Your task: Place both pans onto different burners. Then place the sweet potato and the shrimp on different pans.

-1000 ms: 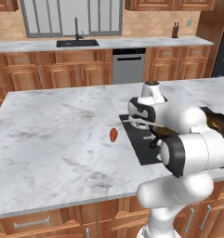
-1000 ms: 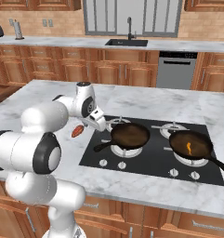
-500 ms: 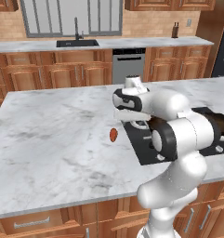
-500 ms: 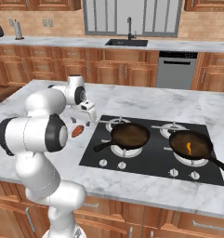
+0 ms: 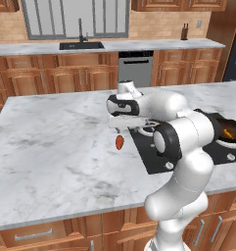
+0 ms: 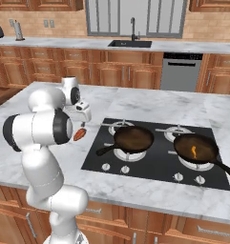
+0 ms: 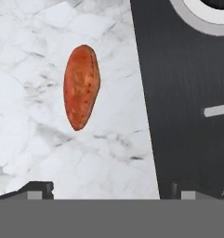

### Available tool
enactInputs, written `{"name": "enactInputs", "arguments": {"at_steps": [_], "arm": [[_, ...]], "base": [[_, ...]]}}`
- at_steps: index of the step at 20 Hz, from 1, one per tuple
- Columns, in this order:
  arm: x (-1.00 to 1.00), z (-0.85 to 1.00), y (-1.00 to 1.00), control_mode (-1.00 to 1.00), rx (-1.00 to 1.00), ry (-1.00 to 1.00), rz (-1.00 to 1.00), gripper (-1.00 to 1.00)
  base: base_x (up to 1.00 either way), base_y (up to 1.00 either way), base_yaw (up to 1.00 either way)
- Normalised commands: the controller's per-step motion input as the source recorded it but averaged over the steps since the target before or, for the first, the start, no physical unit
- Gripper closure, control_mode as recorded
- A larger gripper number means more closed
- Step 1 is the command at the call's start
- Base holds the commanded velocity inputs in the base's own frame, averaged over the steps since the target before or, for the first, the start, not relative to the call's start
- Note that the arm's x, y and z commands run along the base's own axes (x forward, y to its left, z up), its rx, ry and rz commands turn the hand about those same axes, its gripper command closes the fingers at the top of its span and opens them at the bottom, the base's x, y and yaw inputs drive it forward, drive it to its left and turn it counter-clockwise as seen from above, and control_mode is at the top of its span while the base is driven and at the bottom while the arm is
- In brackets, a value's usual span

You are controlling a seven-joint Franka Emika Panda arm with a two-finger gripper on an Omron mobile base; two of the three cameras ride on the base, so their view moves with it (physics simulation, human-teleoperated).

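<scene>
Hand view puts the sweet potato (image 7: pixel 81 87) on the marble counter (image 7: pixel 43 153), just beside the left edge of the black cooktop (image 7: pixel 178 107), lying free with nothing touching it. My gripper (image 7: pixel 111 188) hangs above it with its jaws spread wide and nothing between them. Over the last second I have swung my hand off the cooktop and out over the marble, so the gripper (image 5: pixel 120 128) now sits nearly over the sweet potato (image 5: pixel 119 141); a second ago it was still above the cooktop's far-left corner.

Both pans already sit on separate burners of the cooktop (image 6: pixel 150 164): the left pan (image 6: pixel 132 137) looks empty, while the right pan (image 6: pixel 196 147) holds the small bright shrimp (image 6: pixel 193 152). From that I judge the shrimp step done and this swing to be the approach for the last item. What remains is to centre the jaws across the sweet potato's narrow width, come down, close, and carry it to the left pan, the one nearer the cooktop's left edge.
</scene>
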Motion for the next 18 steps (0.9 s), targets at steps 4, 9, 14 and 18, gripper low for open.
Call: {"name": "enactInputs", "arguments": {"at_steps": [4, 9, 14, 18], "arm": [[0.18, -0.26, 0.09, -1.0, 0.04, -0.06, 0.02, -1.0], [0.06, -0.26, 0.0, -1.0, 0.06, -0.15, 0.0, -1.0], [0.2, -0.3, 0.0, -1.0, 0.0, -0.15, 0.0, -1.0], [0.27, -0.26, 0.04, -1.0, 0.0, -0.1, 0.0, -1.0]], "base": [[0.0, 0.0, 0.0], [0.0, 0.0, 0.0], [0.0, 0.0, 0.0], [0.0, 0.0, 0.0]]}}
